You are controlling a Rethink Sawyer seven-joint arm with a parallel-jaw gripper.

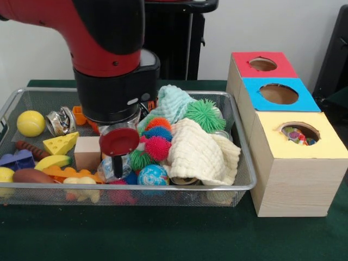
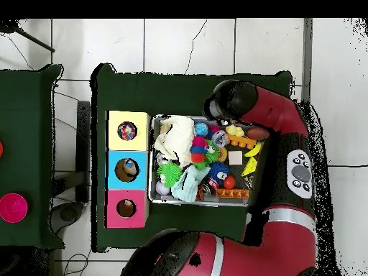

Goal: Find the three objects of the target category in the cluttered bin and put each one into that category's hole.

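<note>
**Bin contents with arm lowered**

Gripper (image 1: 118, 163): down in the wire bin (image 1: 242, 163), beside the wooden block (image 1: 87, 152); fingers hidden by a red disc, so whether it grips cannot be told. Spiky balls (image 1: 157, 142): clustered mid-bin, touching the cream cloth (image 1: 198, 155). Green spiky ball (image 1: 204, 114): rests by the mint cloth (image 1: 175, 103). Cheese wedge (image 1: 60, 143), yellow ball (image 1: 30, 123): bin's left. Yellow-topped box (image 1: 296, 163): small coloured items inside its hole (image 1: 299, 132).
</note>
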